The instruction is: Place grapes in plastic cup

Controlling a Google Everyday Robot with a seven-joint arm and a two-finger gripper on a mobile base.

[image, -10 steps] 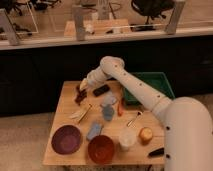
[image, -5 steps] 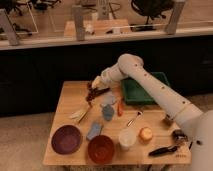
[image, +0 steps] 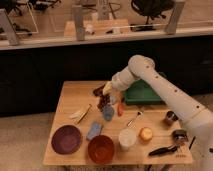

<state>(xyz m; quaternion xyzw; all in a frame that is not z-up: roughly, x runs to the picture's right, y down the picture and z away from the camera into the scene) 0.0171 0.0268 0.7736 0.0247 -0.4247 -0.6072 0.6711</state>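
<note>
a wooden table (image: 70, 95) carries everything, laid out in loose rows so each item sits apart from its neighbours; at the front left rests a purple bowl (image: 66, 138), upright and out of the arm's way; behind it a pale wedge with a thin stick (image: 81, 114) lies flat; next comes a blue sponge-like piece (image: 94, 131), and in front of it a reddish-brown bowl (image: 101, 148); towards the middle, the grapes (image: 104, 101) hang as a dark reddish cluster directly under the gripper (image: 106, 90), lifted off the wood and just above a bluish plastic cup (image: 108, 113), which i judge to be the target; whether the fingers are closed on the bunch i cannot tell, though the bunch dangling beneath them suggests it is being carried; an orange carrot-like piece (image: 120, 109) lies just beside the cup; a white cup (image: 127, 138) stands at the front, a spoon (image: 134, 119) behind it; further right an orange fruit (image: 145, 133), a green tray (image: 142, 94) partly behind the arm, a small dark can (image: 171, 117), and a black tool (image: 162, 149) near the edge.
</note>
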